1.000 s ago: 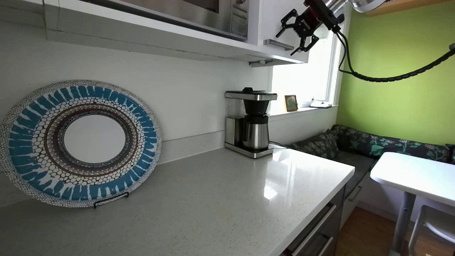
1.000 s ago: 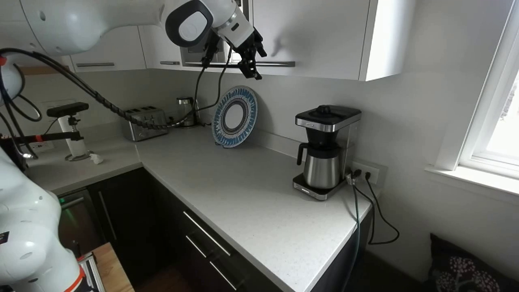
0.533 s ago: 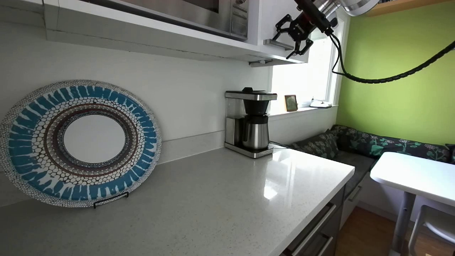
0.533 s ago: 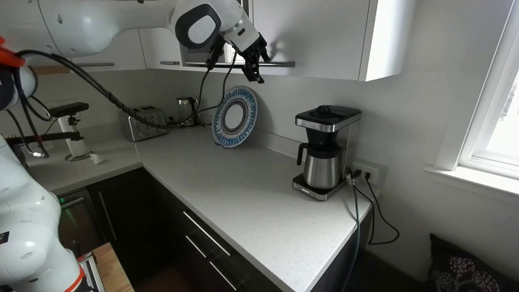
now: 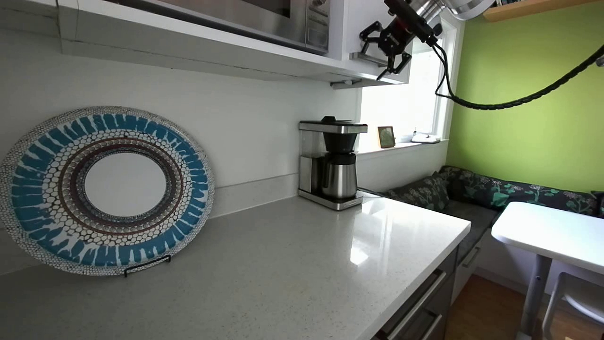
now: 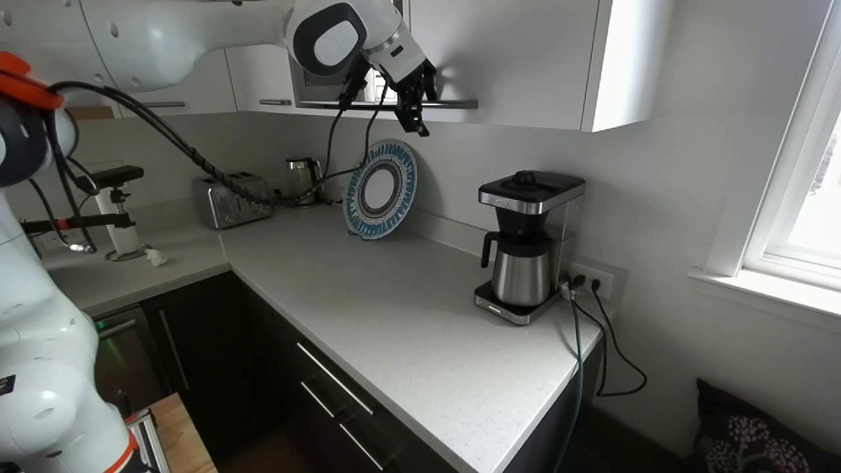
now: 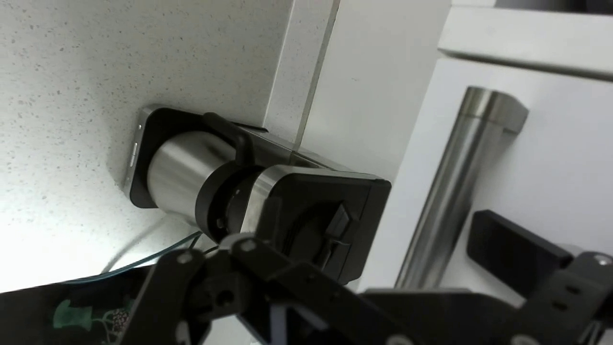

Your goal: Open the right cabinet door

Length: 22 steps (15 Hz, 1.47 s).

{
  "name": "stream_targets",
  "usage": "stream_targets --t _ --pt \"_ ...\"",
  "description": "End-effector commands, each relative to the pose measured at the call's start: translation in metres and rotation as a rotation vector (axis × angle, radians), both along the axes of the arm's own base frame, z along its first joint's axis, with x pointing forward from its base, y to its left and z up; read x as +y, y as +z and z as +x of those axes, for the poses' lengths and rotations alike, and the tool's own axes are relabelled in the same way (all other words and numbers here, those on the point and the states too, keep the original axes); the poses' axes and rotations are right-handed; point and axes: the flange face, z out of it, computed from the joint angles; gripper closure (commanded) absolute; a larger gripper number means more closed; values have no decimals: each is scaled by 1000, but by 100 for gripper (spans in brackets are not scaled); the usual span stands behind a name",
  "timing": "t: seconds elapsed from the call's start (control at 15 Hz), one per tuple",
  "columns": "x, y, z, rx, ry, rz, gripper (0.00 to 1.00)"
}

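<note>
gripper [image 5: 371, 65] has crept lower and closer to the door handle [image 7: 445, 191] compared with a second ago, and the arm [image 6: 190, 39] has swung along with it. white cabinet door [image 6: 512, 59] hasn't budged at all: it's up above the counter [image 6: 368, 315], just beside the microwave [image 5: 255, 21], and sits flush against the side of its cabinet [image 6: 627, 66].

as for which way it points, the panel hangs upright and the flat face looks straight out over the counter. its top runs out of frame in both exterior views, so i can't tell which way its long axis goes. handle is easier: metal bar, long axis level, running along near the door's bottom edge. it looks slanted in the wrist view, upper right to lower left, but everything's tipped over in there anyway.

fingers [image 7: 515, 251] are spread well apart, with the bar running down between them in the wrist view. you can see a gap between the bar and the finger on the right of that view; the other finger is kinda blurry so i can't tell how close it is. lower tip shows below the bar in both exterior views.

rest of the stuff: coffee maker [image 6: 522, 253] standing upright on the counter, lower down than the door, big patterned plate [image 6: 380, 189] propped on its edge farther along, then a toaster [image 6: 227, 213] and a kettle [image 6: 299, 177] near the corner.
</note>
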Motion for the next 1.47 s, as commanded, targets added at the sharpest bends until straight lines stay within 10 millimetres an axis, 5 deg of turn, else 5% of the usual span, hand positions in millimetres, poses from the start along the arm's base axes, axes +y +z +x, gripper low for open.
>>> stream_targets --t 0.0,0.07,0.2,0.8,1.4 --pt "4 -2 15 36 -11 5 1" --pt "5 -4 16 44 -8 5 26" --pt "4 -1 14 46 -3 4 29" --pt "-7 9 -7 30 37 15 98" --pt "-45 10 -57 1 145 13 97"
